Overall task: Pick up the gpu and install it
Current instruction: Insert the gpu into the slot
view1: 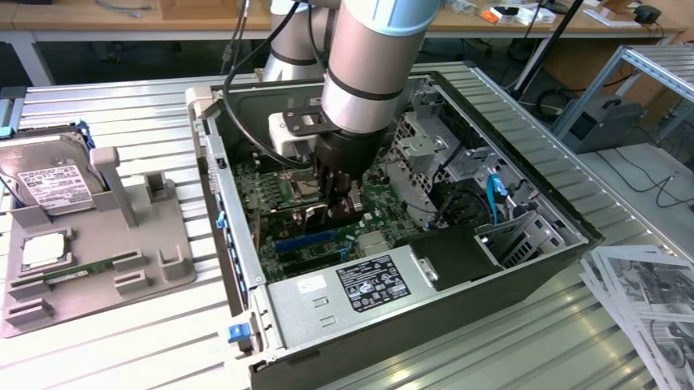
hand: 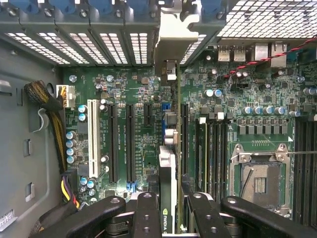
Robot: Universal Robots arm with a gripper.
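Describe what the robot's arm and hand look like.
The arm is a thick silver-grey tube with a black band and a pale blue cap. A black cable runs beside it, and a white block sits at the wrist. The hand is black, its jointed fingers dotted with round screw heads.

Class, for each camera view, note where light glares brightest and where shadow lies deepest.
Exterior view: the ribbed metal table glares pale, while the circuit board lies dim under the arm inside the computer case. Wrist view: the silver bracket of the graphics card shines, and the gripper clamped on that card sits darkest.
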